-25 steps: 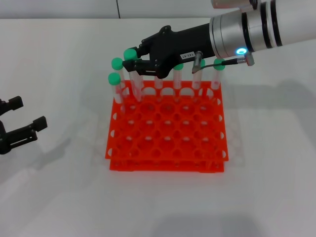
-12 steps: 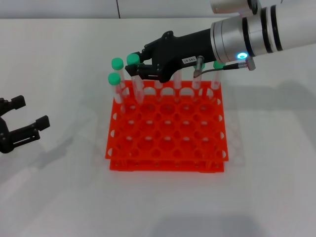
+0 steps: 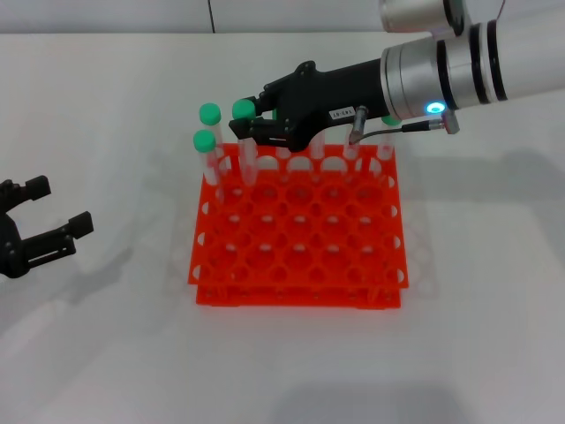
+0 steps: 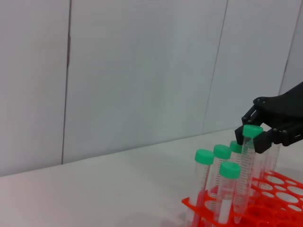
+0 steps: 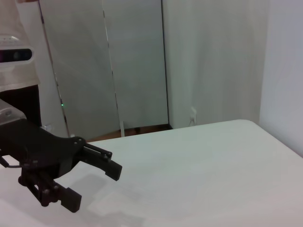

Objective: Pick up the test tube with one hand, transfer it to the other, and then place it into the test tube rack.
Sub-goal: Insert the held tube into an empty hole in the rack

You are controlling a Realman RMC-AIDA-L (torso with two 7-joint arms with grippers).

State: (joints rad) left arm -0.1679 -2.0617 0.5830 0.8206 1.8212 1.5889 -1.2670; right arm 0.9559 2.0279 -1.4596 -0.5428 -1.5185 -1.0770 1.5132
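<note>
Head view shows the right end effector (image 3: 250,129), black with a small white label, reaching in from the upper right of the frame over the back left corner of the test tube rack (image 3: 298,231). Its fingers stand on either side of the test tube (image 3: 246,141) just below the green cap, and whether they are pressing on the tube or slightly apart from it cannot be told. The tube stands upright with its lower end down at a hole of the rack's second row from the back. Two more green-capped tubes (image 3: 208,146) stand just to the left of it at the rack's corner, and further tubes stand along the back row, partly hidden behind the arm. The orange-red rack sits on the white bench (image 3: 106,353) near the middle of the frame.

The left end effector (image 3: 40,225) is at the left edge of the frame, low over the bench and well apart from the rack, its two fingers spread with nothing between them.

Left wrist view shows the capped tubes rising from the rack at the lower right, with the black fingers (image 4: 258,142) of the right end effector around the tallest tube's cap (image 4: 252,131).
</note>
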